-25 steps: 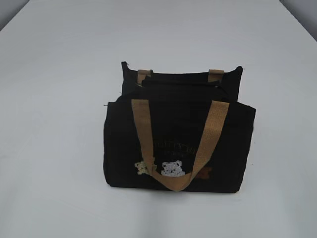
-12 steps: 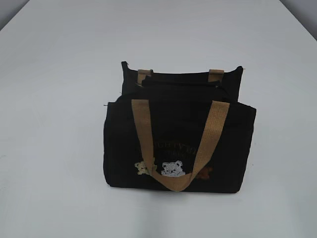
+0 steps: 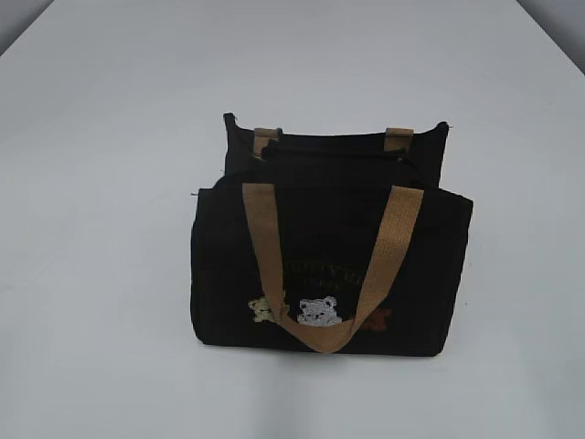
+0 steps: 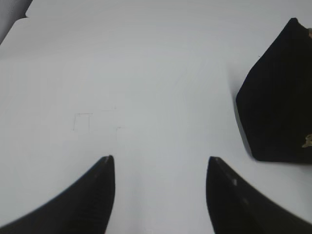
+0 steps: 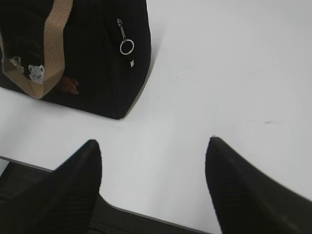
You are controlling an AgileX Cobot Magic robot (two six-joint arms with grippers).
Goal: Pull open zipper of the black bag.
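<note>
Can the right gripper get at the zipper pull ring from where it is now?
Probably yes. The right gripper is open over bare table, and the silver ring hangs exposed on the black bag side facing it, nothing between.

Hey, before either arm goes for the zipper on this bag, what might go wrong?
The silver ring pull is small and hangs flat against the black bag's end, so open jaws may pinch fabric instead. The tan handle droops over the front and could snag. Nothing pins the bag, so a pull may drag it across the white table.
</note>
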